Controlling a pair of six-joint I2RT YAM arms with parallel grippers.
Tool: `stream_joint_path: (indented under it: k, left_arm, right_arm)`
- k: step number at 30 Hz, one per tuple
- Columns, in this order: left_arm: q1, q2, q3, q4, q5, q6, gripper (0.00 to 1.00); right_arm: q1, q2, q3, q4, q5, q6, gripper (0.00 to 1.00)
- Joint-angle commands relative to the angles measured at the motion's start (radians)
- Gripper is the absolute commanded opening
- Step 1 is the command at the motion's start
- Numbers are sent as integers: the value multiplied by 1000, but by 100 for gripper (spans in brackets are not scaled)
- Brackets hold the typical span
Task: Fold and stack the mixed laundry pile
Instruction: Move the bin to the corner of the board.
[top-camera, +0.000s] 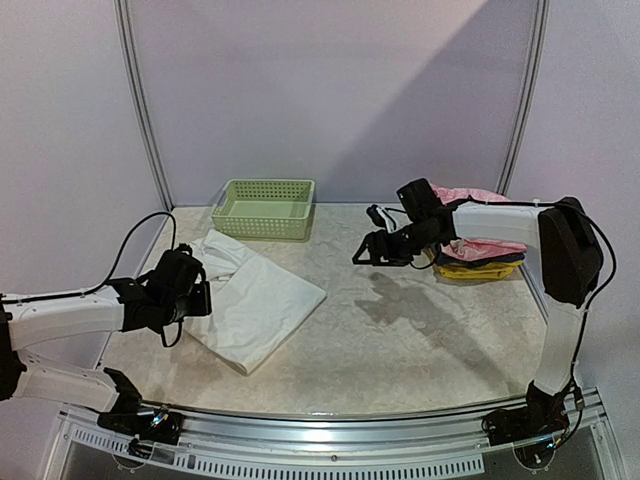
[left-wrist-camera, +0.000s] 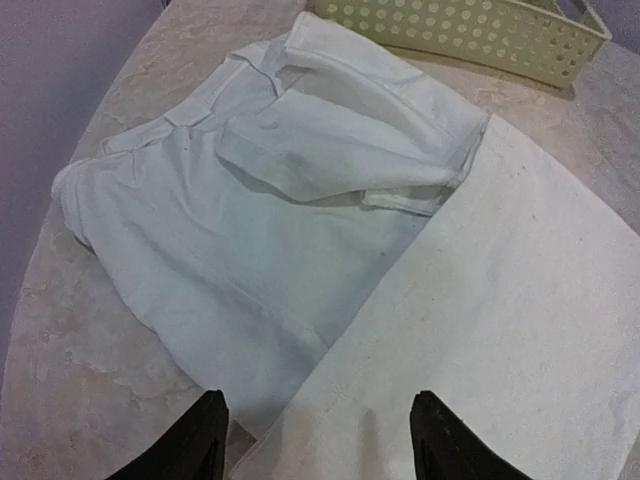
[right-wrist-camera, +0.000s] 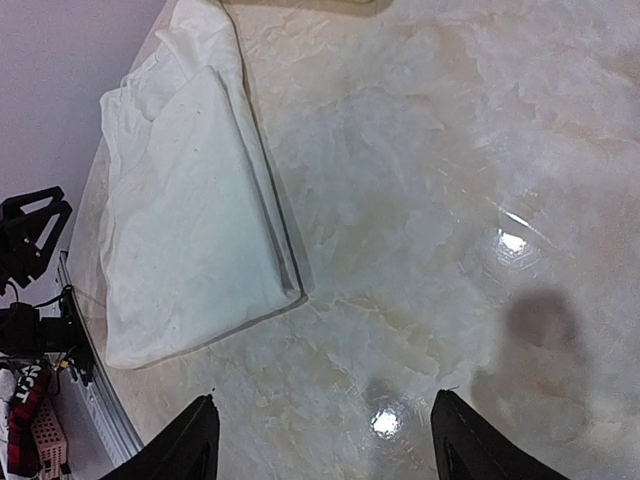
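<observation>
You are at the white piece (top-camera: 262, 298), the larger half of the laundry pile. It lies on the left of the tabletop (top-camera: 410, 345), just in front of the green basket (top-camera: 265, 208). It looks part folded: the left wrist view shows a flat smooth panel on the right and a rumpled waistband end bunched toward the basket.

The pink piece (top-camera: 468, 194) sits at the far right, on top of the folded dark blue and yellow clothes (top-camera: 478, 268), so I judge that one dealt with.

Your left tool (left-wrist-camera: 318, 402) hovers over the near left edge of the white cloth, its fingers spread wide with nothing between them. Your right tool (right-wrist-camera: 322, 400) is also spread wide and holds nothing. It hangs over bare tabletop mid-table, well apart from the cloth.

The next move probably calls for flattening that bunched end before you fold. Bring the left tool down on a single edge of cloth, not the doubled panel, and bring the right tool across to take the opposite corner. Pinching two layers at once would likely drag the fold askew.
</observation>
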Motion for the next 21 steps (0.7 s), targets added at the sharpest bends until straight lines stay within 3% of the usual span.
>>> stream_joint_path:
  k: [1, 21]
  left_arm:
    - [69, 2, -9, 52, 80, 34, 64]
    - [196, 212, 172, 169, 176, 123, 66]
  right_arm:
    - [-1, 48, 2, -12, -55, -28, 75]
    - [-1, 157, 16, 17, -160, -45, 82]
